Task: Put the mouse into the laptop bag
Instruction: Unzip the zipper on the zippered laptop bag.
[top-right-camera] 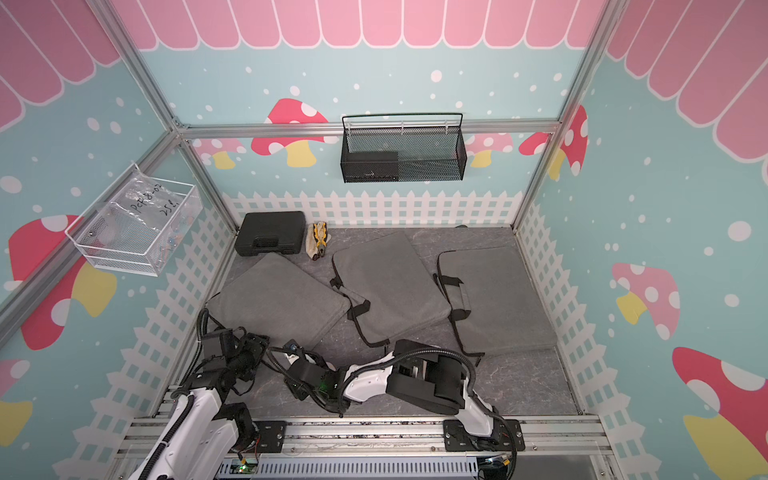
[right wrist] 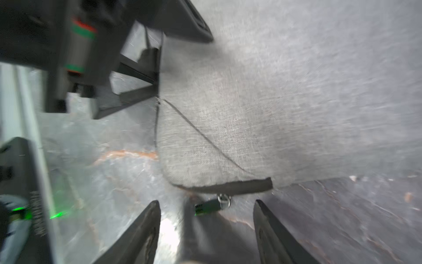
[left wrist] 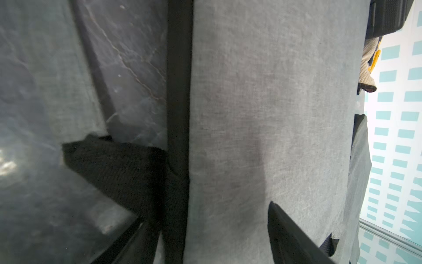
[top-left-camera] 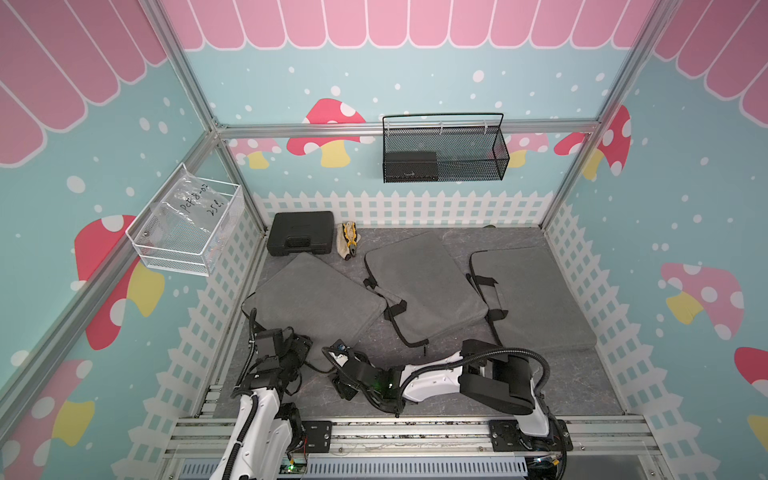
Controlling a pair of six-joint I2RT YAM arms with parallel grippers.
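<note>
Three flat grey laptop bags with black straps. The left bag [top-left-camera: 316, 299] lies at nine o'clock of the middle bag [top-left-camera: 424, 286]. The right bag [top-left-camera: 536, 295] lies at its three o'clock.

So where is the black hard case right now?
In both top views the black hard case sits in the far left corner of the table, yellow pliers just right of it.

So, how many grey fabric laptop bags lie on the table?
3. A grey fabric laptop bag lies at the left, the middle bag beside it, the right bag farthest right. None seems hidden.
</note>
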